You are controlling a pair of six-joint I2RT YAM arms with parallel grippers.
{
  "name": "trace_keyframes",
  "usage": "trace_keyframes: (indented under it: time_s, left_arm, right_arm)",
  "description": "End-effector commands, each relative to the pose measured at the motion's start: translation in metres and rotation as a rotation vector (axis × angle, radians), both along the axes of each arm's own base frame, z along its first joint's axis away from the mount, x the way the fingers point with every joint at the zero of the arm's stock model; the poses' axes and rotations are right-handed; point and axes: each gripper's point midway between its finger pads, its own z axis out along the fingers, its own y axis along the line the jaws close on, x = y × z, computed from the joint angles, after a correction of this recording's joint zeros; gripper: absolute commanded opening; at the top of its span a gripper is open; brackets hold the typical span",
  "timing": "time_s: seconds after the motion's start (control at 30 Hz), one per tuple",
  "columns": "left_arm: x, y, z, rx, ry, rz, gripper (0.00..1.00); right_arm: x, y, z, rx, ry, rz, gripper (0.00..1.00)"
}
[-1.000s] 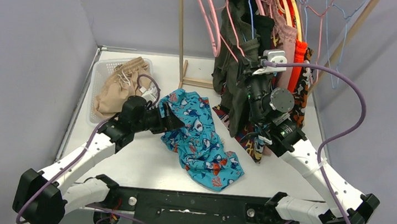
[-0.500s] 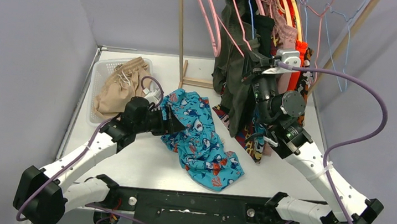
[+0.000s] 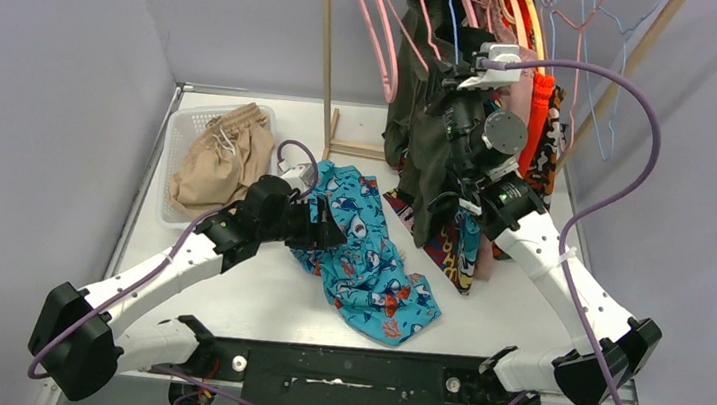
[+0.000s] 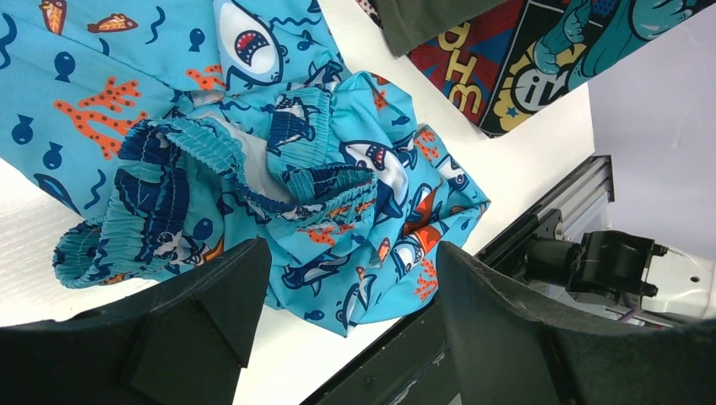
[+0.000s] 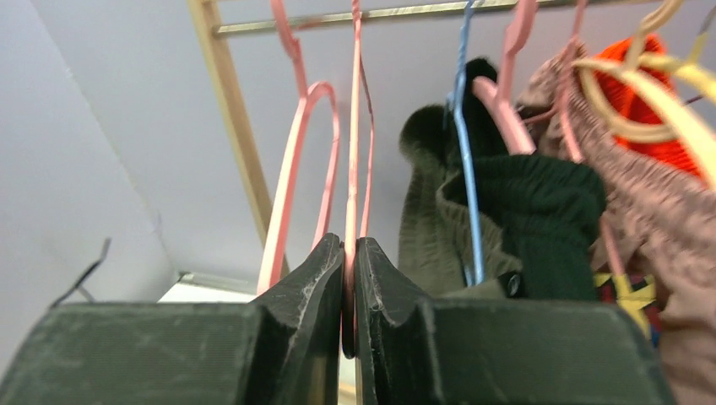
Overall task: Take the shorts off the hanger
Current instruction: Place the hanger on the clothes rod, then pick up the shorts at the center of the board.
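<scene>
Up at the rack, my right pincer has climbed from mid-garment height into the hanger tops in the past second. Its fingers are pressed together, apparently nipping a thin pink hanger wire. The olive shorts hang just right of that wire, still on the rack, with black, pink, orange and comic-print pairs crowded behind. I judge this grip is for moving the empty hanger aside on the rack.

In front of the rack, my left pincer has edged closer to the shark shorts, already off and heaped on the counter. Its fingers stand wide apart above the elastic waistband, holding nothing.

Room is tight at the rack: wires tangle overhead, and the right wall and my looping cable are close by. Left of the rack the counter lies open, up to the basket with the tan shorts. The shark pair's hem lies near the counter's front edge.
</scene>
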Motion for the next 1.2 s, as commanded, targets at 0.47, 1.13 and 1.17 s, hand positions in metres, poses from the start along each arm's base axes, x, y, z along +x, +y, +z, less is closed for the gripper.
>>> trace_keyframes:
  time_s: [0.47,1.13,1.17]
  left_arm:
    - [0.001,-0.01,0.021,-0.035,-0.043,-0.049,0.74]
    - [0.014,-0.003,-0.026,0.071,0.12,0.243,0.8]
    - [0.013,-0.003,-0.027,0.037,0.137,0.276,0.8]
  right_arm:
    - [-0.031,0.001,-0.027,0.112,0.129,0.136,0.68]
    - [-0.157,0.043,-0.24,0.043,0.546,0.538,0.75]
    - [-0.162,0.051,-0.25,-0.012,0.537,0.548,0.75]
